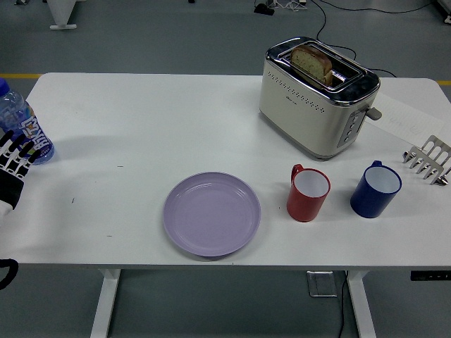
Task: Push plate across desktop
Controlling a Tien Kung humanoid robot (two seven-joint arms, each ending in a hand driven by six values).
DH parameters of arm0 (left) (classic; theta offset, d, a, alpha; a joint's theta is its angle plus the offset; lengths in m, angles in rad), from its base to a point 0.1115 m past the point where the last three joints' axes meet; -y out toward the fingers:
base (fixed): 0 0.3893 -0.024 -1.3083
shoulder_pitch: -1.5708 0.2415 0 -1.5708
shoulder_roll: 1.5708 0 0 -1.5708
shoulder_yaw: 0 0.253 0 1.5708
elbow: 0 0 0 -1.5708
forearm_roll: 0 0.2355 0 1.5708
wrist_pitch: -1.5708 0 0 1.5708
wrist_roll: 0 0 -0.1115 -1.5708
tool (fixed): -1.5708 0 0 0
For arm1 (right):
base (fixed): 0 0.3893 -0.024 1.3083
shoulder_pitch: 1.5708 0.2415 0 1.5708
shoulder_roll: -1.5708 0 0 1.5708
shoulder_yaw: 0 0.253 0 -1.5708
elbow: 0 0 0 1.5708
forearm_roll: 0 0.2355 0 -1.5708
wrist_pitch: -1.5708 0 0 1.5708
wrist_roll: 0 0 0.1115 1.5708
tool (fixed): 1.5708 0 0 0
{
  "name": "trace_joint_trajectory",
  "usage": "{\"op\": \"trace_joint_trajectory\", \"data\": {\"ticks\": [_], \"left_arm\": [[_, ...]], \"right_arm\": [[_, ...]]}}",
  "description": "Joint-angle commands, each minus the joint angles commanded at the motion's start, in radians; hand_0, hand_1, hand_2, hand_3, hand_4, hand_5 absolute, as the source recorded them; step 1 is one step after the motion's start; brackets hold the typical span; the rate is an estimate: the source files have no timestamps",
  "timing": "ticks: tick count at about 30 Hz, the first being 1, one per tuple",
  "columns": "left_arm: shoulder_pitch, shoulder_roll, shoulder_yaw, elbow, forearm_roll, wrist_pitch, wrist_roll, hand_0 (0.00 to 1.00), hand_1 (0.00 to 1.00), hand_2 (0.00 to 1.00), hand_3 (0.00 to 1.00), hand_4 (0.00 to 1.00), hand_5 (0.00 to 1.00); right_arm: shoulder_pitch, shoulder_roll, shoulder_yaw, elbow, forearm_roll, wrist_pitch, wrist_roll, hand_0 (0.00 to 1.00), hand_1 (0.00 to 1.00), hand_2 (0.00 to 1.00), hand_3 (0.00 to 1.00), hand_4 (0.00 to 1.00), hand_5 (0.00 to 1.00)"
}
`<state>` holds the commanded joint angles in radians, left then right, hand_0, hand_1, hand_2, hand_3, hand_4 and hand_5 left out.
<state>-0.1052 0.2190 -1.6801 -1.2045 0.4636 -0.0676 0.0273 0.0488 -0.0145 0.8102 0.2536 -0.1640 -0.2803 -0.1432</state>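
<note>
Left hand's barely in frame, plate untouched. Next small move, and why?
Probably bring the left robot hand in rightward over the table toward the purple plate's left rim. The hand sits at the left edge beside the water bottle, well apart from the plate. The red mug stands close on the plate's right, so any push should be gentle.

No text, brand or number can be read with certainty. A printed label in blue and yellow is seen on the water bottle at nine o'clock of the table, but its letters are too small and blurred to be read. Faint grey print is also seen on the sheet of paper at two o'clock, beside the toaster, and it cannot be made out.
</note>
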Motion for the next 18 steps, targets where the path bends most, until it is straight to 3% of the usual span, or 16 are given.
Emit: {"op": "trace_joint_trajectory", "data": {"ticks": [5,18], "left_arm": [[-0.004,-0.006,-0.013,0.002,-0.017,-0.028,0.026,0.635,0.682,0.650,0.604,0.559,0.998],[-0.006,-0.007,-0.030,0.008,-0.006,-0.021,0.020,0.631,0.685,0.648,0.609,0.553,0.998]], "right_arm": [[0.005,-0.001,-0.004,0.000,0.005,0.000,0.002,0.592,0.527,0.610,0.604,0.371,0.528],[0.010,-0.003,-0.001,-0.001,-0.007,0.001,0.001,0.592,0.526,0.610,0.602,0.371,0.523]]}}
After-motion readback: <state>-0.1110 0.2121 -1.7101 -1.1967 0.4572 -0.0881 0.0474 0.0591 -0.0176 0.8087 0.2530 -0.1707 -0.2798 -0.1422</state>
